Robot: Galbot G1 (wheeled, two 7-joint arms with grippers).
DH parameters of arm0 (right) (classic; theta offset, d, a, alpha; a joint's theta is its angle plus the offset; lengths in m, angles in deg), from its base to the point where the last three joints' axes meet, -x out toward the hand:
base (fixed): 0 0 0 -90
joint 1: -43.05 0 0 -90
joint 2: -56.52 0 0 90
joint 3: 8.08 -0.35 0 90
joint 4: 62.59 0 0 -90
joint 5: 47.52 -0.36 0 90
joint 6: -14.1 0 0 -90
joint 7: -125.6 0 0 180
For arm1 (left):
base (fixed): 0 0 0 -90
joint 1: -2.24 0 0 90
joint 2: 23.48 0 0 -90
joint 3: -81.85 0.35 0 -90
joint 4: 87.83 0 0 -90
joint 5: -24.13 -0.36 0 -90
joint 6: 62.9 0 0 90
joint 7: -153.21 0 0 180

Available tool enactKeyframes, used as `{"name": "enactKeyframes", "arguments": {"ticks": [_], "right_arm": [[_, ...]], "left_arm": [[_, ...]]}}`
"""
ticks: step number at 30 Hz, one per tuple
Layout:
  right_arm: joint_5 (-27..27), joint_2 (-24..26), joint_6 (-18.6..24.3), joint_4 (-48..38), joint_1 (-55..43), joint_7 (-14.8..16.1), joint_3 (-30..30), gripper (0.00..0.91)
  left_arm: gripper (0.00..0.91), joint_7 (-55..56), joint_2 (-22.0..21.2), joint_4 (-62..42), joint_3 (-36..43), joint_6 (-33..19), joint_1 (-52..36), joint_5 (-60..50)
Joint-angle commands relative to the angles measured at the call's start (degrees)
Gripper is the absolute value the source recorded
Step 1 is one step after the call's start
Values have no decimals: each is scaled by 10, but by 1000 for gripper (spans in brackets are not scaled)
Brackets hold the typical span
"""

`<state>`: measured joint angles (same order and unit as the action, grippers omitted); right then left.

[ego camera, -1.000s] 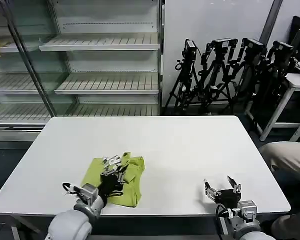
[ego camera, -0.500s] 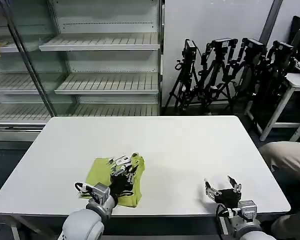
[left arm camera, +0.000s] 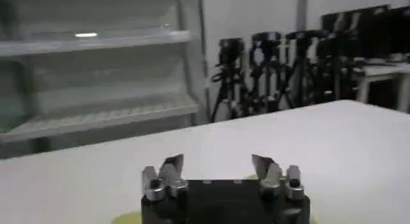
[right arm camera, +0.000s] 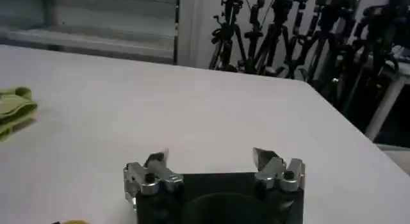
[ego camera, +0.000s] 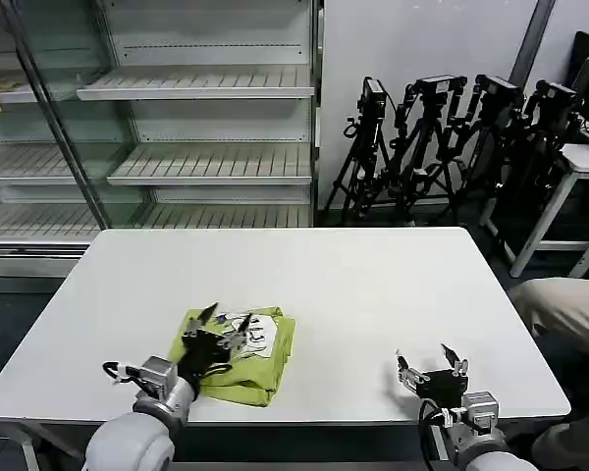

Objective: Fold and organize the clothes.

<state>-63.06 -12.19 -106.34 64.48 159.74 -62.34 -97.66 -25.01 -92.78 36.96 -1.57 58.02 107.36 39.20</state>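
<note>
The clothes, one lime yellow-green T-shirt (ego camera: 260, 361), lie folded into a compact bundle near the front left of the white table (ego camera: 373, 285), with a white printed patch (ego camera: 254, 333) facing up. My left gripper (ego camera: 222, 321) hovers open over the bundle's near-left part, nothing between its fingers (left arm camera: 172, 165). In the left wrist view a sliver of the shirt (left arm camera: 127, 218) shows beside the gripper (left arm camera: 218, 162). My right gripper (ego camera: 430, 359) hovers open near the front right edge, well apart from the shirt (right arm camera: 14, 107); in its wrist view the right gripper (right arm camera: 210, 157) holds nothing.
Empty metal shelving (ego camera: 206, 118) stands behind the table on the left. Black tripods (ego camera: 442, 147) line the wall behind it on the right. A person's beige-clad knee (ego camera: 569, 312) is by the table's right side. Bare tabletop stretches between the grippers and toward the back.
The left gripper moved a little up and to the left over the shirt and stands open. The shirt now lies as a squarer bundle with its white patch on top. The right gripper barely moved.
</note>
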Motion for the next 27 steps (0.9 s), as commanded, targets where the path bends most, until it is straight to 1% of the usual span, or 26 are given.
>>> {"name": "enactKeyframes", "arguments": {"ticks": [1, 4, 8, 13, 14, 15, 16, 17, 27], "right_arm": [[0, 6, 0, 6, 4, 0, 2, 907], [0, 7, 2, 5, 7, 1, -6, 907], [0, 5, 3, 6, 8, 1, -7, 907], [0, 3, 3, 4, 7, 1, -8, 907], [0, 3, 3, 4, 7, 1, -8, 907], [0, 3, 3, 4, 7, 1, -8, 907], [0, 3, 3, 5, 8, 1, -10, 907], [0, 3, 3, 5, 8, 1, -11, 907], [0, 2, 3, 2, 6, 1, -10, 907]], "left_arm": [[907, 34, 2, -99, -66, 5, 11, 40], [907, 13, 4, -114, -76, 19, 11, 52], [907, 14, 3, -139, -80, 21, 2, 55], [907, 14, 2, -146, -80, 21, -8, 89], [423, 13, 2, -150, -80, 21, -10, 96], [131, 14, 2, -152, -79, 21, -14, 102], [20, 15, 1, -154, -78, 21, -15, 105], [10, 16, 0, -156, -78, 21, -17, 108], [20, 21, -6, -151, -73, 21, -10, 115]]}}
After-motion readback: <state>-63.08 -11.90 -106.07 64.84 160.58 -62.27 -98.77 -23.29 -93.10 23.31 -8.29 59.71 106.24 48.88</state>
